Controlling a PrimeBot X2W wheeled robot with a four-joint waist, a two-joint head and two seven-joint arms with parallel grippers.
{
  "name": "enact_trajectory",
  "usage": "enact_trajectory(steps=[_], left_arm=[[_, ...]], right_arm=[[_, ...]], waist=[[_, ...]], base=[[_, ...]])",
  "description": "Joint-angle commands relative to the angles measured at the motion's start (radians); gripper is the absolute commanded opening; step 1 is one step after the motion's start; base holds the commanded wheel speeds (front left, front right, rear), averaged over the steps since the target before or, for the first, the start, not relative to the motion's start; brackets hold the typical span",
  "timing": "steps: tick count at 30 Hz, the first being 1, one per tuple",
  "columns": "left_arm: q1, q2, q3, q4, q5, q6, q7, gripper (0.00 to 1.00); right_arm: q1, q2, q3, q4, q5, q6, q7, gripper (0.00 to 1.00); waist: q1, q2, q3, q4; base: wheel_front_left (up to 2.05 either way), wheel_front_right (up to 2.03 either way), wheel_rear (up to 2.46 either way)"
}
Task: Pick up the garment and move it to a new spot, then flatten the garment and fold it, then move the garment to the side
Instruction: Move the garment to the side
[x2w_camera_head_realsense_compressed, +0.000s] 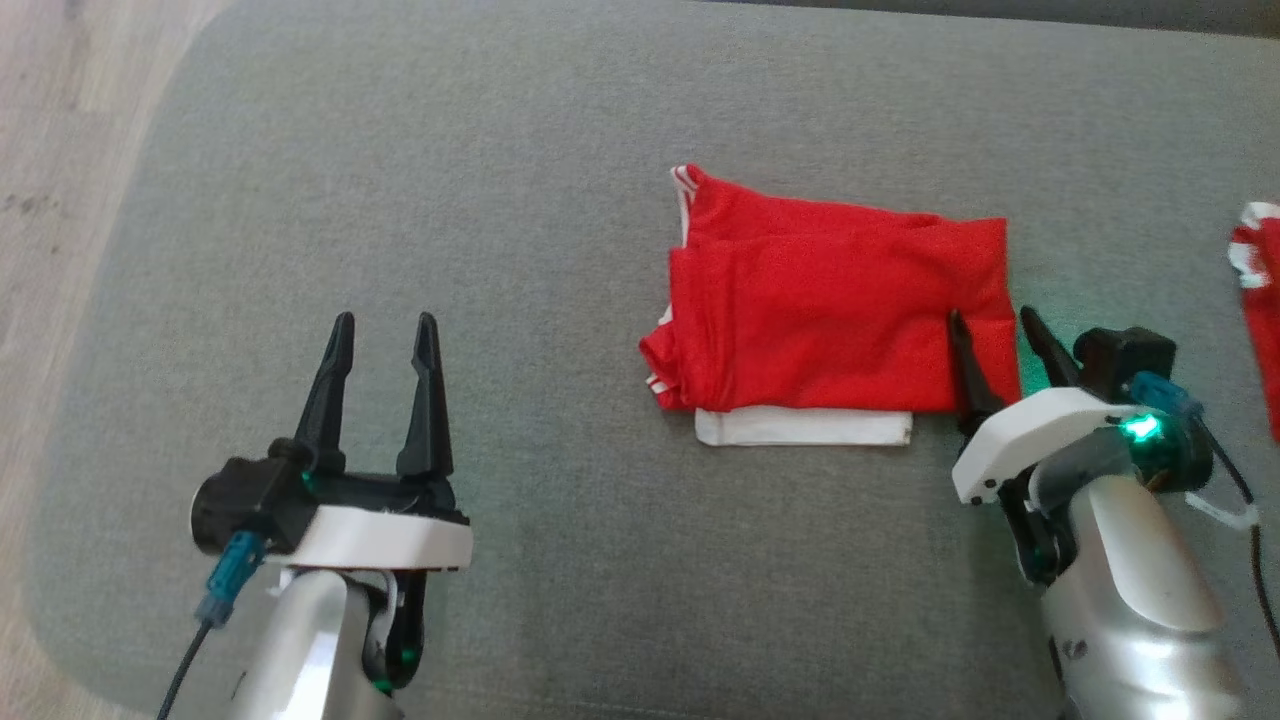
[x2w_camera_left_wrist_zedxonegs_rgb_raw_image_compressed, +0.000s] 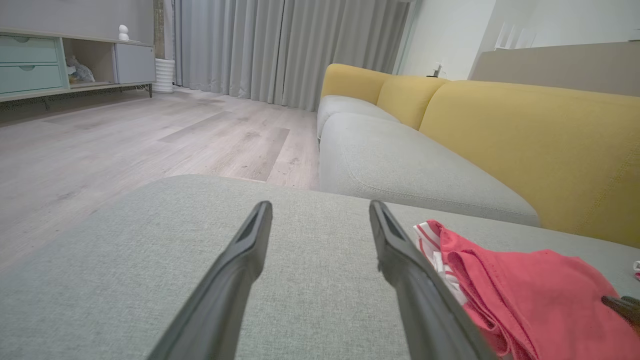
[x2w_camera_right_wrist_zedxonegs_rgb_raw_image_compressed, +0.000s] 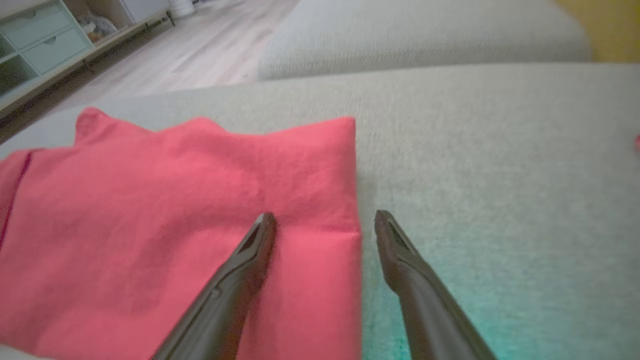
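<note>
The red garment lay on the grey cushion as a neat rectangle, with a white layer showing from under its near edge. Judging by that shape, the flattening and folding were done, and the step in hand was the last one: moving the garment to the side.

The right jaws stood wide open and held nothing. They straddled the garment's right edge near its near corner, one side over the red cloth and the other over bare cushion just beside it. Whether the tips touched the cloth could not be told.

The left jaws were also fully open and empty, hovering over bare cushion with the garment well apart on their right.

A second piece of red cloth lay beyond the right jaws, at the far right of the head view.

The next move probably called for the right jaws to drop and close on the edge between them, catching every layer. A pinch on the top layer alone would likely pull the fold open as the garment travelled. The left jaws might need to take the opposite edge.
</note>
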Motion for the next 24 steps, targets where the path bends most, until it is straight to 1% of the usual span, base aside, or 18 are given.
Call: enact_trajectory(steps=[1, 4, 10, 11, 12, 18, 24], left_arm=[[-0.039, 0.006, 0.018, -0.027, -0.005, 0.008, -0.005, 1.00], [-0.042, 0.006, 0.016, -0.027, -0.008, 0.010, -0.005, 1.00], [-0.049, 0.006, 0.015, -0.028, -0.008, 0.014, -0.005, 1.00], [-0.049, 0.006, 0.014, -0.025, -0.006, 0.013, -0.005, 1.00], [-0.050, 0.006, 0.014, -0.023, -0.004, 0.013, -0.005, 1.00], [-0.047, 0.006, 0.014, -0.018, 0.008, 0.008, -0.005, 1.00], [-0.041, 0.006, -0.007, -0.022, 0.014, 0.006, -0.005, 1.00]], right_arm=[[-0.040, 0.000, 0.020, 0.011, 0.003, -0.001, 0.018, 1.00], [-0.056, 0.000, 0.040, 0.059, 0.010, -0.001, 0.040, 1.00], [-0.101, 0.000, 0.077, 0.149, -0.027, -0.001, 0.065, 1.00], [-0.108, 0.000, 0.080, 0.158, -0.027, -0.001, 0.061, 0.39], [-0.113, 0.000, 0.087, 0.163, -0.032, -0.001, 0.053, 0.00], [-0.136, 0.000, 0.103, 0.173, -0.068, -0.001, -0.018, 0.00], [-0.139, 0.000, 0.094, 0.124, -0.187, -0.001, -0.064, 0.00]], waist=[[-0.0001, 0.0000, 0.012, 0.017], [-0.0001, 0.0000, 0.018, 0.024], [-0.0001, 0.0000, 0.035, 0.025], [-0.0001, 0.0000, 0.034, 0.024], [-0.0001, 0.0000, 0.032, 0.022], [-0.0001, 0.0000, 0.000, -0.016], [-0.0001, 0.0000, -0.039, -0.087]], base=[[0.00, 0.00, 0.00], [0.00, 0.00, 0.00], [0.00, 0.00, 0.00], [0.00, 0.00, 0.00], [0.00, 0.00, 0.00], [0.00, 0.00, 0.00], [0.00, 0.00, 0.00]])
